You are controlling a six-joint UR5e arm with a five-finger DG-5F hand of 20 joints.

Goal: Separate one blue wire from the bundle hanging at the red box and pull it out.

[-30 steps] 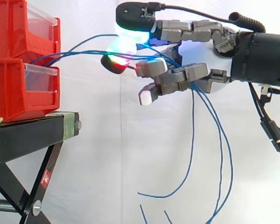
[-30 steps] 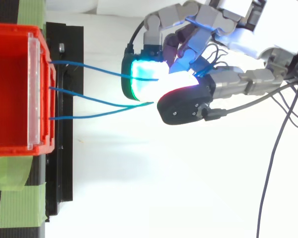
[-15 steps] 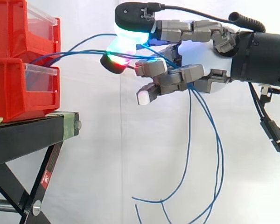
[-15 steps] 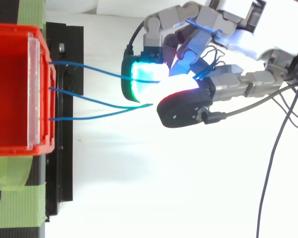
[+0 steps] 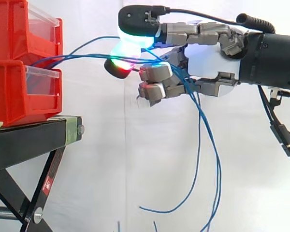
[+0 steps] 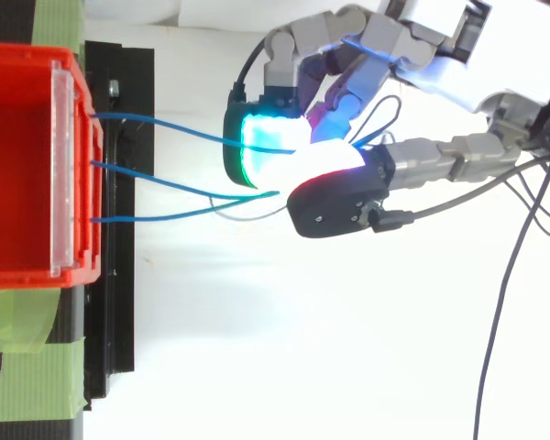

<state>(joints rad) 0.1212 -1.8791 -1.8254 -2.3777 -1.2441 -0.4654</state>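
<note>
Red plastic bins (image 5: 19,92), stacked two high with clear front panels (image 5: 41,79), stood on a black stand (image 5: 29,140) at the left edge of the side view. In the top view, strips of green tape (image 6: 37,380) lay at the stand's corners. Thin blue wires (image 5: 82,55) left the front lip of the lower bin as three separate strands. They crossed open space before the white curtain (image 5: 111,169) and reached the hand (image 5: 203,63), which was well apart from the bins. The hand was clenched on these wires: its grey, jointed fingers were curled inward, and its thick glowing pads (image 5: 134,36), lit cyan, green and red, were pressed together where the strands converged. We could not tell how many strands lay inside the grip. Beyond the palm the wires fell in long, loose loops toward the lower edge of the side view. That region gave free room beneath the arm. A small red label (image 5: 47,184) was fixed to a leg of the stand, and its writing was too small for us to read.
</note>
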